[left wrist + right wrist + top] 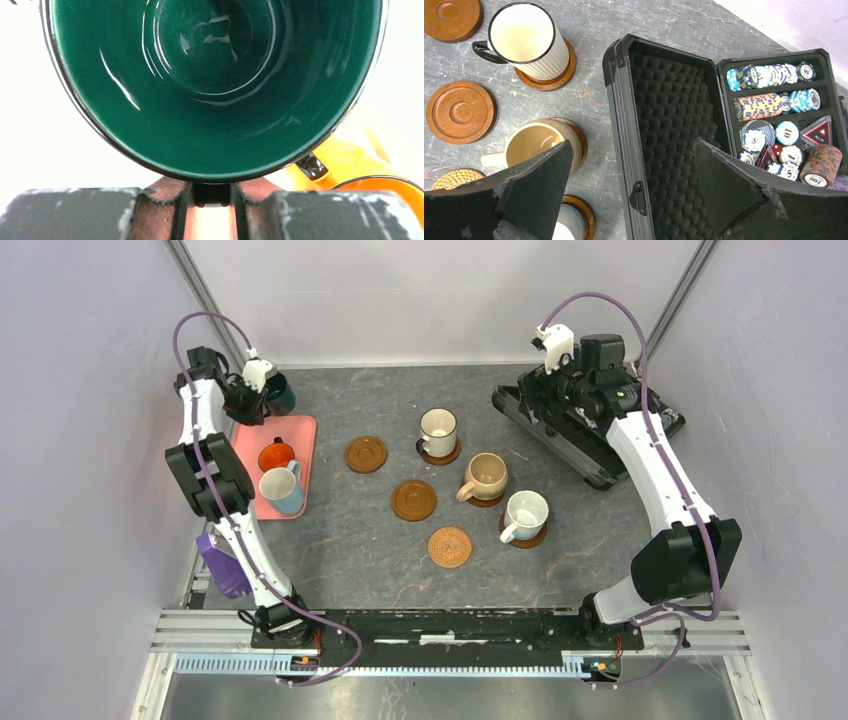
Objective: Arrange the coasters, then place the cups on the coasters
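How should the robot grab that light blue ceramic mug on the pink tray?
Probably from above, pinching the near rim of the light blue ceramic mug: it stands upright, mouth open, with the orange ceramic mug crowding its far side.

A: Where does the top view sit?
B: High up, looking down on the table and the case.
A: The wrists?
B: The right hangs close above that case; the left, far left of it, sits against a green cup.
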Motion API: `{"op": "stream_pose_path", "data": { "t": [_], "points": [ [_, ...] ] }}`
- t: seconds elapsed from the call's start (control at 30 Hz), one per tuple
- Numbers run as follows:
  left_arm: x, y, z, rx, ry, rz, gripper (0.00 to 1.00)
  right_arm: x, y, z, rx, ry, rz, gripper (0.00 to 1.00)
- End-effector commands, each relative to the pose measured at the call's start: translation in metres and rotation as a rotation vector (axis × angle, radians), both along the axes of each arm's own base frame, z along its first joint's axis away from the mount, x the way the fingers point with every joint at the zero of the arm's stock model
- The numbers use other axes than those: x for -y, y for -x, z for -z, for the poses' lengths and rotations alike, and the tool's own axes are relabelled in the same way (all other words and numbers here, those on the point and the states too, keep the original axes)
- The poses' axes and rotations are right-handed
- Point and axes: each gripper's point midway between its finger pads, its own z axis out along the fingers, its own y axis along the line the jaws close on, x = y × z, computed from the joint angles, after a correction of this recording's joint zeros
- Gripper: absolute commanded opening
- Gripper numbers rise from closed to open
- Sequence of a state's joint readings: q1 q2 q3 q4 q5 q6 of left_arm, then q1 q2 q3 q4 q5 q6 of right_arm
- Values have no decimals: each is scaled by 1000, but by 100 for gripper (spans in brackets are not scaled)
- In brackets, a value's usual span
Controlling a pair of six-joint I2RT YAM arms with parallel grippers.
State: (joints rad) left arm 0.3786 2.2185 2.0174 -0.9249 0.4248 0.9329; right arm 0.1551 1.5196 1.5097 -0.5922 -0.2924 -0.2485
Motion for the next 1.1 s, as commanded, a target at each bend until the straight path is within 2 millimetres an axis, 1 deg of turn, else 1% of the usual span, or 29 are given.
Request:
{"op": "stream_pose_path", "data": {
  "t": [0.0,0.07,0.2,0.27,0.33,0.43,0.53,0.57,0.6,0.63,0.7,0.73,0.87,0.93,1.0,1.07],
  "points": [
    [23,-25,-101,224,45,-40,2,-4,-1,-38,104,-25,-18,98],
    [36,-23,-116,236,47,-39,2,-3,-2,-38,109,-20,-21,98],
    [71,-12,-149,256,85,-41,2,2,-3,-44,135,7,-5,98],
    [91,-1,-159,246,115,-39,2,8,-4,-46,151,27,13,98],
    [113,16,-167,233,159,-46,2,13,-5,-51,168,43,34,98],
    [144,46,-170,202,181,-60,2,23,-6,-51,164,65,76,98],
    [176,82,-164,157,193,-49,2,33,-4,-46,146,85,119,98],
    [187,95,-168,167,197,-31,2,36,-3,-43,139,90,127,98],
    [194,108,-167,173,191,-28,2,38,-2,-41,136,93,132,98],
    [208,119,-167,183,189,-5,2,40,-1,-40,134,94,137,98],
    [222,141,-161,188,185,4,2,43,1,-37,132,93,144,98],
    [232,154,-161,194,193,16,2,44,2,-35,128,92,144,98],
    [266,200,-142,152,225,69,2,47,7,-29,120,86,147,98],
    [279,216,-126,131,229,87,2,47,9,-28,118,81,146,98],
    [290,228,-116,120,244,108,2,47,12,-26,116,77,146,98],
    [298,234,-104,122,246,134,2,47,15,-24,116,76,146,98]
  ]
}}
